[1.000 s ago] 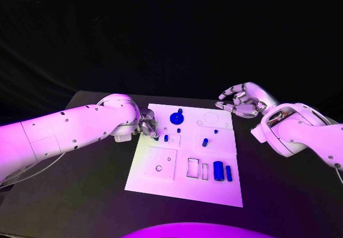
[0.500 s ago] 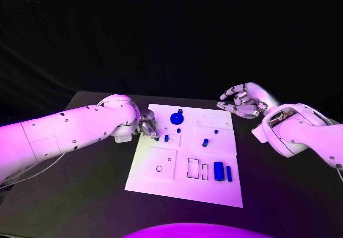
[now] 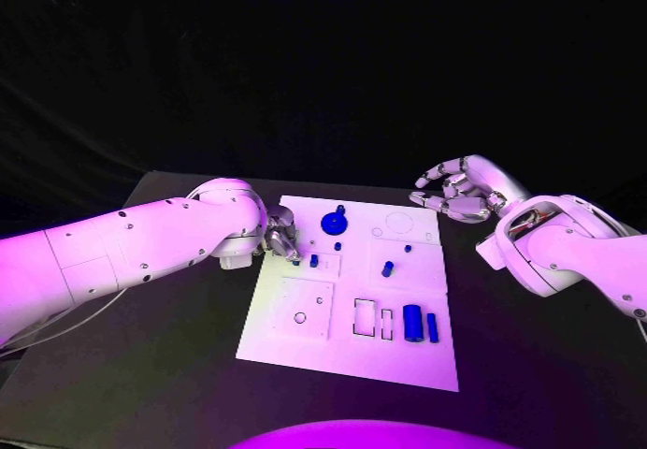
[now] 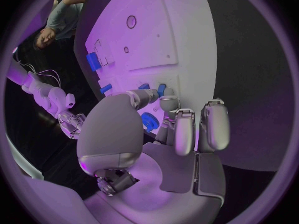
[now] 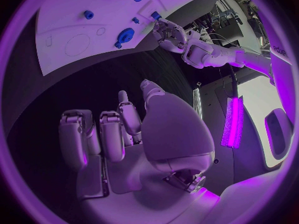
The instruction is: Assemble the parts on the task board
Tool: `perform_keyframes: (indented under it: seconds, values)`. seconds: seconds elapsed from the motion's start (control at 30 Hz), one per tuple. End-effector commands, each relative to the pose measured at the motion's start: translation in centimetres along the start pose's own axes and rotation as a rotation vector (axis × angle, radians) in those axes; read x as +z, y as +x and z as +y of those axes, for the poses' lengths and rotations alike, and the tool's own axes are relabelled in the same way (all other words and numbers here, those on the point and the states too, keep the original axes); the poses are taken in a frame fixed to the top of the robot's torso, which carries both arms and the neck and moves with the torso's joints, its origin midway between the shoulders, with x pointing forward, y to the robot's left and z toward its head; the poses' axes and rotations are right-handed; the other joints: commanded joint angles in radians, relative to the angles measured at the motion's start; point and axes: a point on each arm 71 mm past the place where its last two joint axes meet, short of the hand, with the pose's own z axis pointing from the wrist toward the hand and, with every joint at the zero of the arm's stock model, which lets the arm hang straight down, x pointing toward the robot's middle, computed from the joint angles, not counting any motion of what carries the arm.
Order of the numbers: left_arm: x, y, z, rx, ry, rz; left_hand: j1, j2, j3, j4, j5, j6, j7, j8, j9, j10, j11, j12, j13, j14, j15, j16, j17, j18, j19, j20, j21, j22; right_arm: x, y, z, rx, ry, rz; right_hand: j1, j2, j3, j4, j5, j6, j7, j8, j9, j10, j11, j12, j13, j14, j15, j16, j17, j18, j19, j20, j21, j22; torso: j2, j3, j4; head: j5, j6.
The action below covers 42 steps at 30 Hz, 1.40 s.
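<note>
Silver left hand [image 3: 280,234] works at the white rectangular task board's [image 3: 344,355] nine-o'clock edge, fingertips on a small blue part [image 4: 161,89]; whether it grasps is unclear. Several blue pieces lie loose, so assembly looks early. Right hand [image 3: 453,190] hovers at one o'clock, curled, empty.

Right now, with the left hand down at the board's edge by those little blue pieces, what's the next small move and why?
Probably an opening of the left silver hand at the small blue part at its fingertips. The hand sits low at the white task board's left edge, fingers already closed at that part; a grip isn't clear. The right silver hand hovers off the far right corner with its fingers curled.
</note>
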Motion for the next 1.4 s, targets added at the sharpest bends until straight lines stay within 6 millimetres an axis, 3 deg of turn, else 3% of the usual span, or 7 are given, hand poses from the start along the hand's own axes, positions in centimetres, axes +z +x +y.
perform_keyframes:
  seconds: [0.03,0.57,0.77,0.97,1.03,1.4]
  values:
    - [0.3,0.8,-0.2,0.007,0.003,0.048,-0.013,0.002,0.155,-0.163,0.006,0.015,-0.006,-0.001,-0.001,0.011,-0.001,0.007,0.004,0.086,-0.009,0.007,0.193,-0.009,0.009,-0.002,0.006,0.032,0.0,0.0,0.1,-0.008,-0.011,-0.002,-0.005,0.003,0.006,-0.001,0.003,0.004,-0.003,0.007,-0.002,-0.003,-0.002,-0.004,-0.001,0.069,-0.005,-0.003,0.112,0.009,0.050,-0.007,-0.006,0.202,0.000,0.0003,-0.0006,0.000,0.001]
    - [0.6,0.5,0.2,-0.011,-0.015,-0.001,-0.047,-0.004,0.113,-0.144,-0.014,0.011,-0.016,-0.005,-0.002,0.015,-0.007,-0.005,-0.012,0.085,-0.013,0.005,0.189,-0.009,0.009,-0.001,0.005,0.033,0.0,0.0,0.1,-0.004,-0.016,-0.006,-0.005,0.002,0.006,0.000,0.003,0.003,-0.003,0.007,-0.002,-0.014,-0.002,-0.016,-0.014,0.067,-0.005,-0.007,0.104,0.012,0.045,-0.007,-0.014,0.196,0.000,-0.0005,0.0009,-0.005,-0.001]
    - [0.7,0.5,0.4,-0.016,-0.021,-0.008,-0.076,-0.012,0.063,-0.107,-0.016,0.021,-0.029,-0.009,-0.007,0.018,-0.017,-0.005,-0.012,0.086,-0.021,0.008,0.193,-0.009,0.011,-0.001,0.002,0.034,0.0,-0.1,0.2,0.000,-0.024,-0.014,-0.005,0.002,0.006,0.000,0.003,0.003,-0.002,0.007,-0.002,-0.013,-0.002,-0.016,-0.013,0.066,-0.005,-0.008,0.101,0.012,0.044,-0.007,-0.016,0.195,-0.001,0.0007,0.0008,-0.004,0.000]
    - [0.6,0.4,0.6,-0.023,-0.026,-0.016,-0.111,-0.018,-0.007,-0.053,-0.018,0.040,-0.032,-0.018,-0.019,0.018,-0.019,-0.003,-0.010,0.086,-0.023,0.008,0.194,-0.010,0.013,-0.003,0.001,0.035,-0.1,-0.2,0.2,0.003,-0.035,-0.032,-0.005,0.002,0.008,0.000,0.005,0.002,-0.002,0.007,-0.002,-0.016,-0.002,-0.018,-0.016,0.063,-0.005,-0.013,0.090,0.015,0.037,-0.008,-0.027,0.187,0.000,-0.0002,0.0004,-0.005,0.000]
    - [0.6,0.4,0.6,-0.024,-0.028,-0.018,-0.129,-0.019,-0.054,-0.021,-0.017,0.046,-0.033,-0.021,-0.022,0.017,-0.019,-0.003,-0.011,0.086,-0.022,0.008,0.193,-0.010,0.014,-0.003,0.000,0.036,-0.1,-0.3,0.2,0.004,-0.037,-0.037,-0.004,0.002,0.011,0.000,0.015,0.001,-0.002,0.007,-0.003,-0.017,-0.002,-0.020,-0.017,0.061,-0.005,-0.016,0.084,0.016,0.034,-0.008,-0.031,0.184,0.000,0.0005,0.0011,-0.006,0.001]
    - [0.4,0.3,1.0,-0.045,-0.031,-0.028,-0.117,-0.019,-0.203,0.063,-0.016,0.056,-0.032,-0.024,-0.028,0.021,-0.018,0.010,0.005,0.088,-0.024,0.010,0.198,-0.011,0.019,-0.005,0.000,0.040,-0.1,-0.5,0.2,0.005,-0.040,-0.062,-0.009,-0.002,0.013,0.001,0.029,0.000,-0.002,0.008,-0.004,-0.018,-0.002,-0.022,-0.019,0.059,-0.006,-0.020,0.078,0.019,0.028,-0.008,-0.041,0.177,0.000,-0.0002,-0.0002,-0.002,0.005]
